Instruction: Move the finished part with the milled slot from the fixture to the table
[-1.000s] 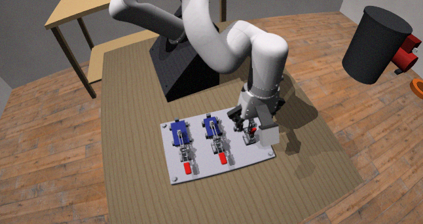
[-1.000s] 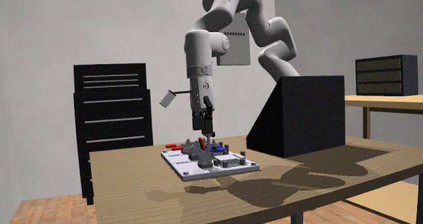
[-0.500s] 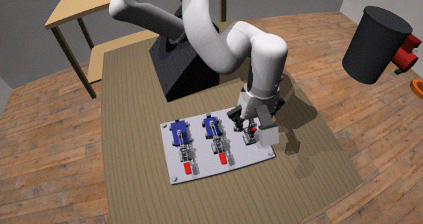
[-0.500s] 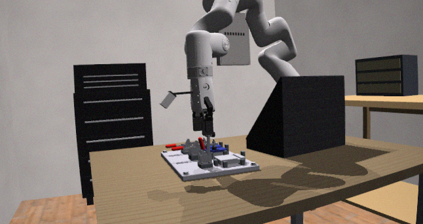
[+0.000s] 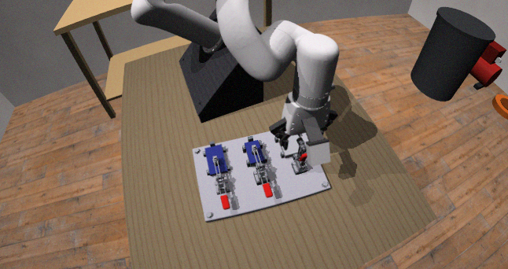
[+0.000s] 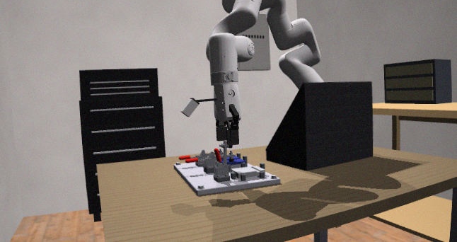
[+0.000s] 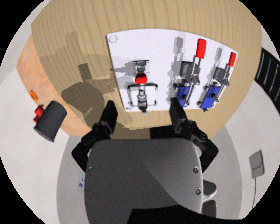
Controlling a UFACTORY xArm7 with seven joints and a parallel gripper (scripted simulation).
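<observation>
The grey fixture plate (image 5: 252, 208) (image 6: 192, 178) (image 7: 124, 43) lies on the table (image 5: 157, 140). Two blue blanks (image 5: 216, 160) (image 5: 255, 149) (image 7: 185, 91) (image 7: 209, 96) sit in the left and middle nests, with their clamps' red handles (image 5: 225, 202) (image 5: 267, 189) lying flat. The right clamp's red handle (image 5: 303, 156) (image 6: 217, 155) (image 7: 143, 83) stands raised. The grey finished part (image 6: 245, 171) rests in the right nest; in the top view the wrist hides it. My gripper (image 5: 292, 144) (image 6: 228, 136) (image 7: 142, 105) is open and empty, a little above the raised handle.
The black robot pedestal (image 5: 220, 81) (image 6: 318, 126) stands on the table behind the fixture. A black drawer cabinet (image 6: 120, 108) stands beyond the table's far side. A dark bin (image 5: 452, 53) is off the table to the right.
</observation>
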